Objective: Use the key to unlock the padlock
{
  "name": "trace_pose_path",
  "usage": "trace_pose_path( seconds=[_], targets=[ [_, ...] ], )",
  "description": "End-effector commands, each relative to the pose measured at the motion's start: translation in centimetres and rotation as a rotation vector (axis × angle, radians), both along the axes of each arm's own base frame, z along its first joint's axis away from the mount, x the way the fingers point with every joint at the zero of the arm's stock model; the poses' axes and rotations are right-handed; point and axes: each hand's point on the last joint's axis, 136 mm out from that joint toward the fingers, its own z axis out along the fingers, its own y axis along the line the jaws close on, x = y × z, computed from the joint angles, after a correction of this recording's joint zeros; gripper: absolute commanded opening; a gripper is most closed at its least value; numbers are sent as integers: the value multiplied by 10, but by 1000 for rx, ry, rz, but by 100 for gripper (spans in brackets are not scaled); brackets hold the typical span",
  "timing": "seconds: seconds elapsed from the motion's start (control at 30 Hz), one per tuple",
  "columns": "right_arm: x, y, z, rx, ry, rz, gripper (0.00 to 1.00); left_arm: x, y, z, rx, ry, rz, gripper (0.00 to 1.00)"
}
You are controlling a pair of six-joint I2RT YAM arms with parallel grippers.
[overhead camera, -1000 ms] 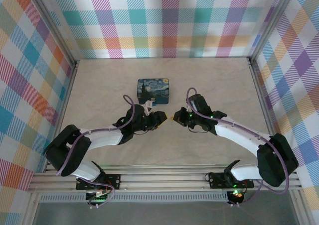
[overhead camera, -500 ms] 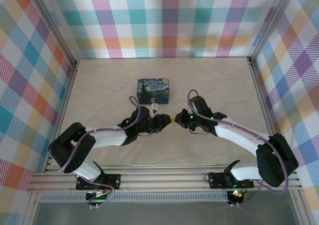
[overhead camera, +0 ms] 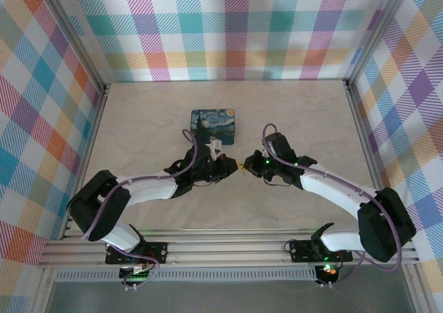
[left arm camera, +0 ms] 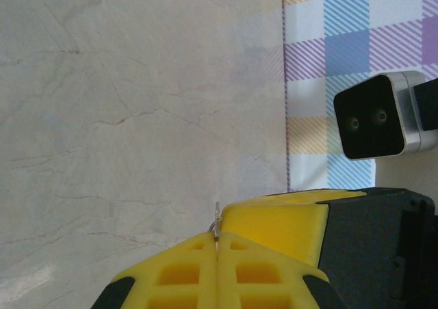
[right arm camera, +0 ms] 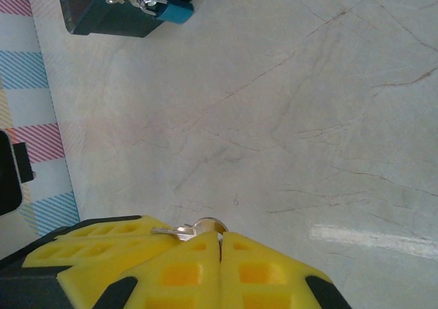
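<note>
My left tool (left arm camera: 216, 244) and right tool (right arm camera: 220, 246) are both clenched on the tiny key (right arm camera: 183, 231) over the surface (overhead camera: 311, 112), padlock (right arm camera: 147, 0) on the box (overhead camera: 213, 124) at 11 o'clock, so I figure uneven pulling twists or drops it.

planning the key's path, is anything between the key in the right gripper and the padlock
Nothing visible: bare table lies between the key in the right gripper and the padlock on the blue box's edge.
</note>
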Motion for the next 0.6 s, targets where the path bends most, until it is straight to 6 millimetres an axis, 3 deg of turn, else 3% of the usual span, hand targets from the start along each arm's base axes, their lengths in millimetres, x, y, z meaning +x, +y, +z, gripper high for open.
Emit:
trace_pose_path(
  seconds=[0.0,0.2,0.43,0.57],
  targets=[
    [-2,-5,7,-12,-53,16,9,-1,6,20,112,-113,-43,0],
    [-7,-16,15,-55,-162,67,44,-4,25,34,300,-174,-124,0],
    [-19,-48,10,-218,-397,132,52,-11,58,40,522,-78,-236,0],
    [-20,-46,26,-321,-674,252,51,-18,62,51,562,-26,-292,0]
  ],
)
